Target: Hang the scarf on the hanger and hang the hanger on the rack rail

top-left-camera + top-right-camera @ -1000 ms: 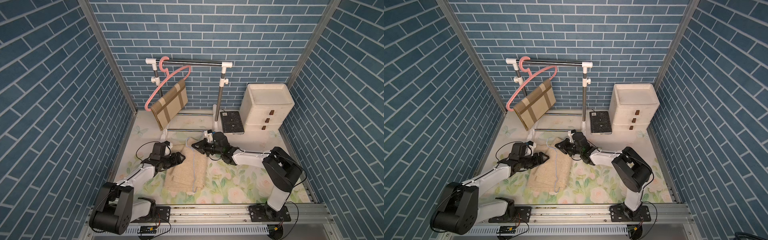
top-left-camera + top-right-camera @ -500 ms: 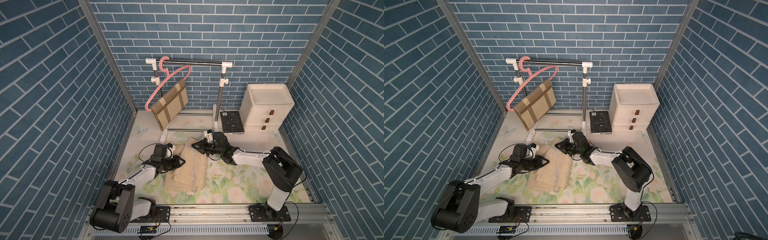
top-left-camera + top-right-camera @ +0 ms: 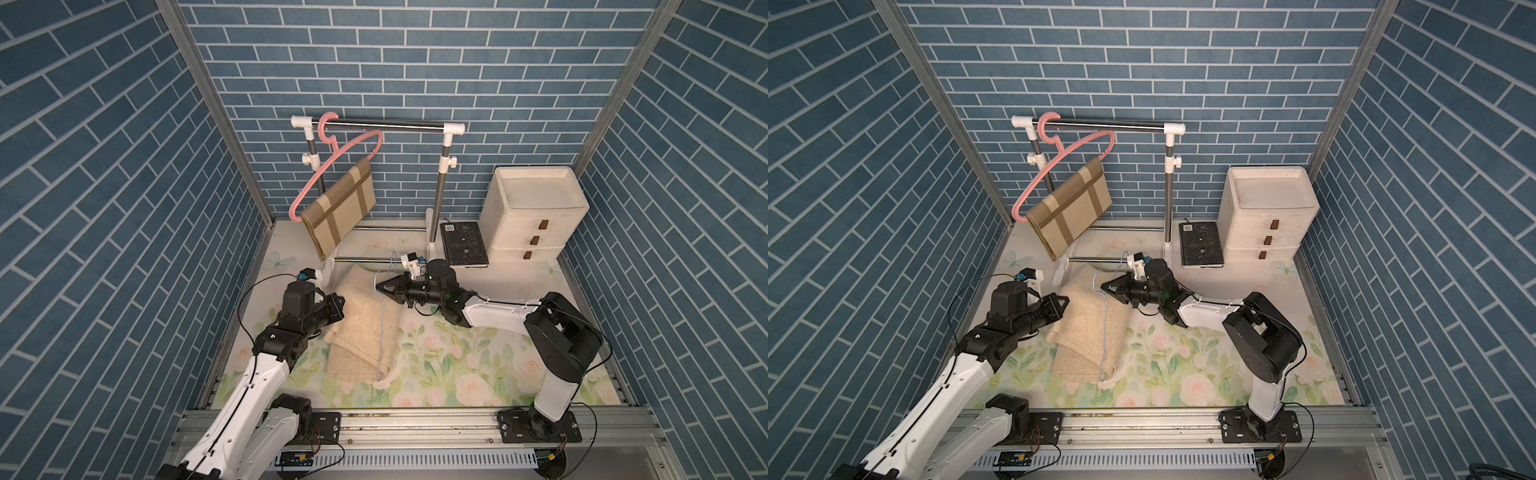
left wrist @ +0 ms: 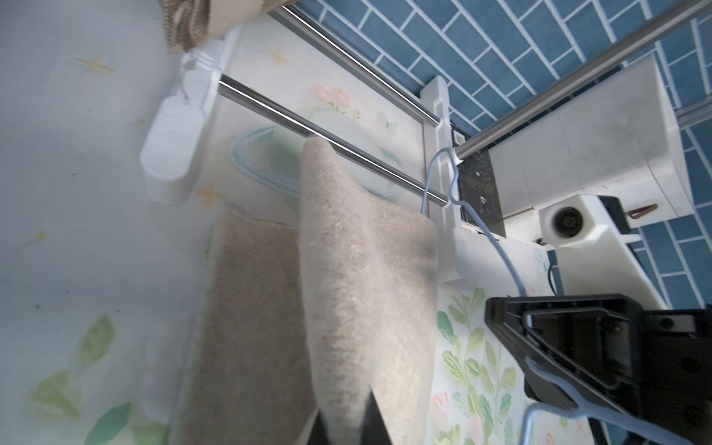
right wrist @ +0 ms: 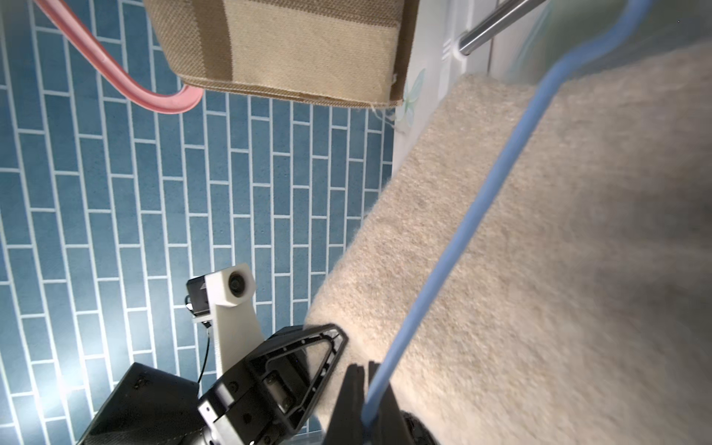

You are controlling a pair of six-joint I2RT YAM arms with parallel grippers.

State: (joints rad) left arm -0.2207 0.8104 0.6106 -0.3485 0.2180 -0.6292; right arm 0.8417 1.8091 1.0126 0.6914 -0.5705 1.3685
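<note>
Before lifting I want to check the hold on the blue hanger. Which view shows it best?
The right wrist view: the blue hanger runs into the shut right gripper, across the beige scarf. Both top views show only a thin line; the left wrist view shows its hook.

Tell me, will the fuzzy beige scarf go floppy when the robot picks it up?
Probably floppy: the beige scarf lies folded and rumpled where the left pincer pinches its edge. Its fuzzy surface looks soft, so likely light and not slippery. It should drape over the thin blue hanger in the right pincer.
</note>
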